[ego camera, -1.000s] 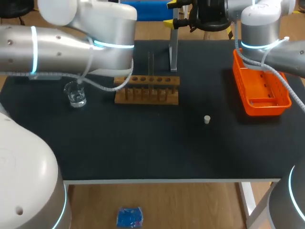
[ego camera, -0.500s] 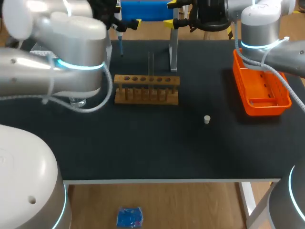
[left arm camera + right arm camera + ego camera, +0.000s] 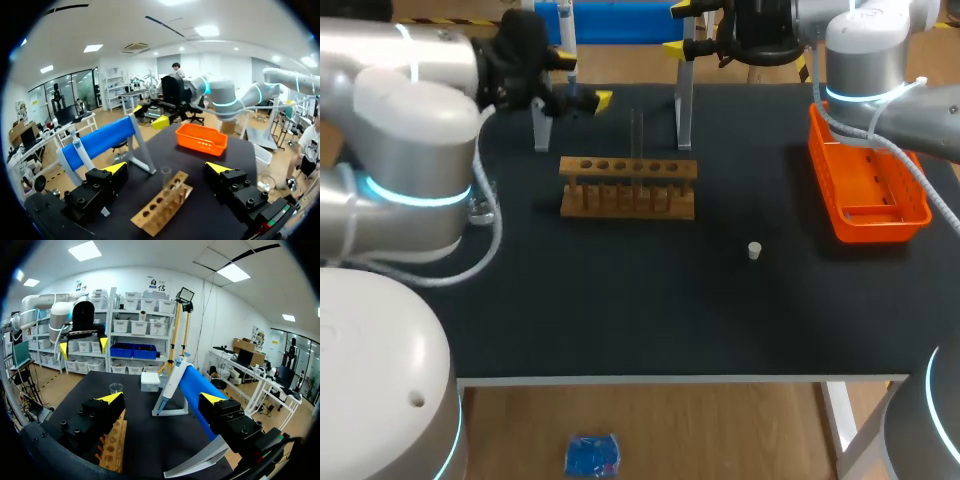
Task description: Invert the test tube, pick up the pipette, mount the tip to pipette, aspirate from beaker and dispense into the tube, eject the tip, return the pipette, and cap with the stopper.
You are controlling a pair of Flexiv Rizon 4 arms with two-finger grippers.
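Observation:
A clear test tube (image 3: 637, 135) stands upright in the wooden rack (image 3: 628, 186). My left gripper (image 3: 583, 78) hovers open at the far left, above the table behind the rack. In its wrist view the gripper (image 3: 167, 168) holds nothing, and the tube (image 3: 166, 181) and rack (image 3: 161, 206) lie just ahead. My right gripper (image 3: 680, 28) is open and empty at the far edge, by the pipette stand (image 3: 685, 105). Ahead of that gripper (image 3: 161, 398) the white pipette (image 3: 172, 376) leans on the stand. The beaker (image 3: 116, 388) stands beyond the rack (image 3: 114, 445). A small white stopper (image 3: 754, 250) lies right of centre.
An orange tray (image 3: 865, 180) sits at the right side under my right arm, also seen as the tray (image 3: 200, 140) beyond the rack. A white box (image 3: 150, 381) rests near the beaker. My left arm's bulk covers the table's left side.
My left arm has swung back and to the left, bringing its gripper into sight behind the rack and covering the beaker. The right arm has not moved.

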